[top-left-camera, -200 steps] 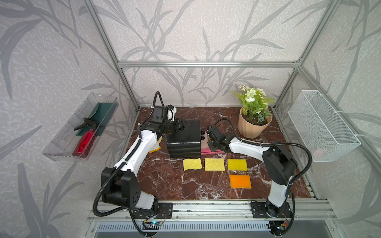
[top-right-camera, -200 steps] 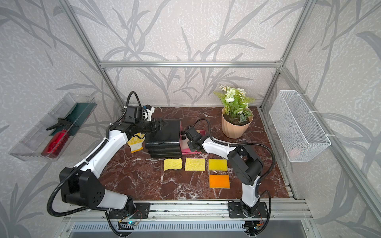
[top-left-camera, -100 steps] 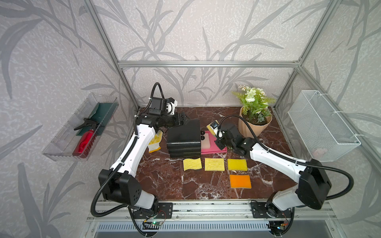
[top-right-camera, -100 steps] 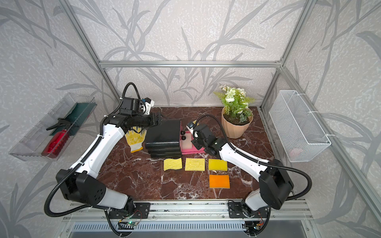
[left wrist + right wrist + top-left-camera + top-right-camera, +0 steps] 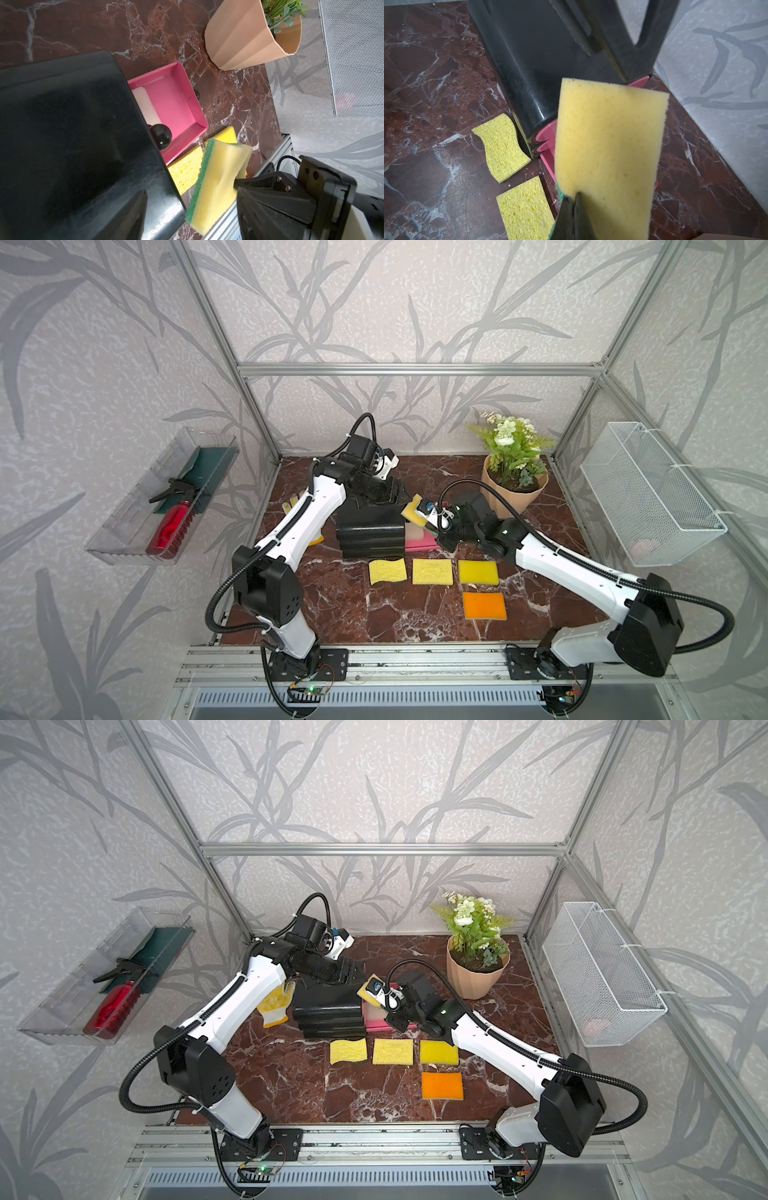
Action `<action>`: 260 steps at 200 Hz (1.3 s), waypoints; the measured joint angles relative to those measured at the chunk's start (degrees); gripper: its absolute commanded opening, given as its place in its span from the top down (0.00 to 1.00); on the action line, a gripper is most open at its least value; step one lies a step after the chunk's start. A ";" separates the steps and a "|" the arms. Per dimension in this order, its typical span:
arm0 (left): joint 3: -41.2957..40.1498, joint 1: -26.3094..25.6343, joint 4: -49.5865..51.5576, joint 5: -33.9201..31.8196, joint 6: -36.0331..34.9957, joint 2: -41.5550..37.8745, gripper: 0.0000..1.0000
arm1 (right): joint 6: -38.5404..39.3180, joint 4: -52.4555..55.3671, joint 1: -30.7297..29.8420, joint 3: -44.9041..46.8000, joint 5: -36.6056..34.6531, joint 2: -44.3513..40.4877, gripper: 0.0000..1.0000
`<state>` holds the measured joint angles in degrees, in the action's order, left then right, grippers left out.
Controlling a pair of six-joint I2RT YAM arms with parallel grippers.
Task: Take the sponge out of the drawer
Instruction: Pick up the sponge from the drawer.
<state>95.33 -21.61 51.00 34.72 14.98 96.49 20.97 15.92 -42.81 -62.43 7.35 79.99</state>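
Right tool (image 5: 573, 199) has a yellow sponge (image 5: 608, 145) pinched by its long edge, lifted out of the pink drawer (image 5: 176, 99)!

Under both tools spreads the worktop (image 5: 353, 605), polished red-brown marble veined with white. Next in size is the black cabinet (image 5: 370, 531), glossy with rounded corners. The left tool (image 5: 392, 495) sits at its top edge, and that tool's jaws stand more than half open. Beneath the right tool the drawer juts out, a smooth, shallow, rectangular tray. The held sponge is a thick slab of fine-pored yellow foam with a rough green scouring layer on one face, dented where the closed tips bite. Lower down on the marble lie thin, coarse-pored yellow sheets: a wavy-edged sheet (image 5: 502, 149) and a square-cut sheet (image 5: 525, 205). Inside the drawer sits a white foam pad (image 5: 146, 106). Smallest is a shiny black ball knob (image 5: 161, 136) at the cabinet's front.
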 measured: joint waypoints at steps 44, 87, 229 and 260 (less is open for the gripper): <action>0.28 -1.49 1.03 0.59 -1.53 1.03 0.51 | 1.20 0.76 -0.02 -0.44 2.21 0.00 1.00; 0.28 -2.54 1.86 1.03 -2.69 1.49 0.66 | 1.68 0.90 -0.02 -0.50 2.91 0.00 1.00; -7.93 -3.32 -5.29 -1.64 3.32 -3.93 1.00 | -6.97 -4.48 -0.09 2.75 -2.73 -4.48 0.60; -14.34 -4.20 -10.95 -3.87 8.66 -9.20 1.00 | -12.52 -8.68 -0.13 9.81 -7.17 -11.76 0.38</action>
<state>80.99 -25.80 40.05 30.85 23.64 87.29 8.45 7.25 -42.94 -52.62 0.19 68.23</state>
